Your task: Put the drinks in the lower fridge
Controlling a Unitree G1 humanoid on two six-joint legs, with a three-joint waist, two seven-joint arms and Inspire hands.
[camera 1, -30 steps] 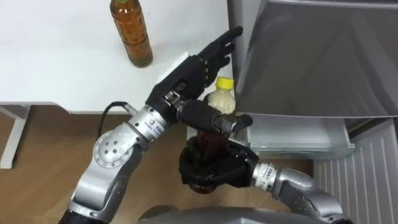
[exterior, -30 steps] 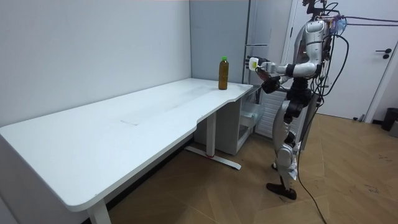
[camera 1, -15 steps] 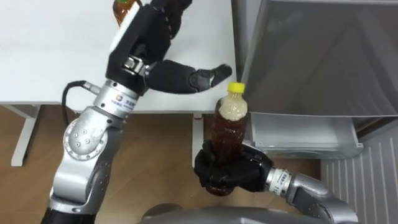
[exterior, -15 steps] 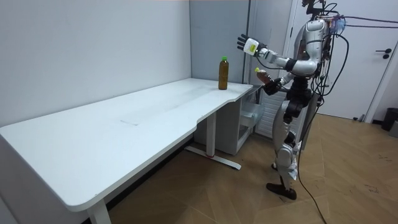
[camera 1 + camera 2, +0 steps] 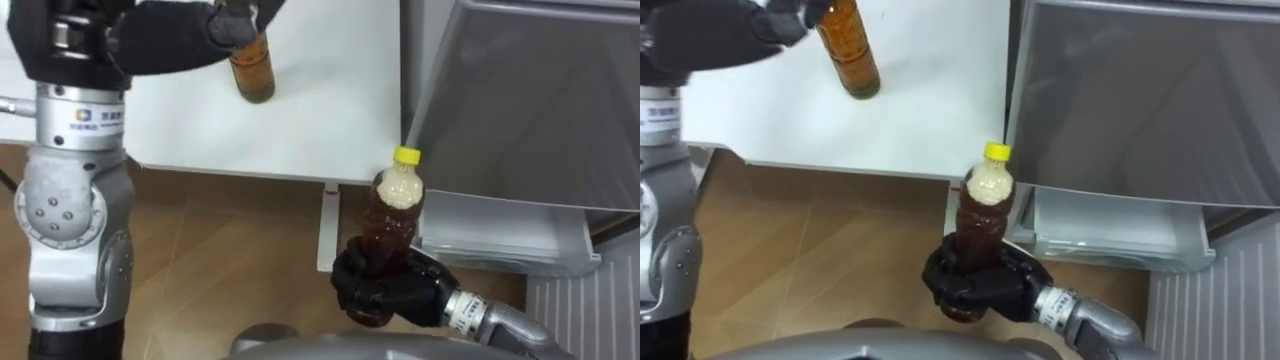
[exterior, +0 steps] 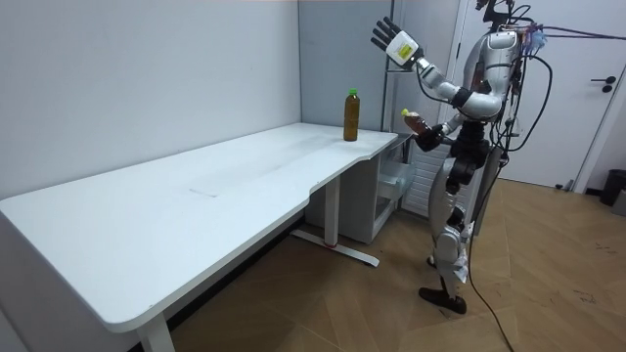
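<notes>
A: State held bottle point(image 5: 392, 235) colours.
B: Dark brown contents, pale band at neck, yellow cap; right hand point(image 5: 390, 292) black.
A: Standing bottle point(image 5: 252, 75)?
B: Amber contents, green cap, on white table point(image 5: 330, 110).

Table end right up against fridge and drawer point(image 5: 500, 235) leaves no passage (grey panel point(image 5: 530, 100) close above the drawer)

A bottle point(image 5: 392, 225) is enclosed by fingers of the right hand point(image 5: 400, 292); beyond them, leftward, a second bottle point(image 5: 852, 55) is stood on the table point(image 5: 330, 120) (fridge point(image 5: 520, 110) rightward).

The white table point(image 6: 196, 186) bears one amber bottle point(image 6: 351, 115), upright near its corner
</notes>
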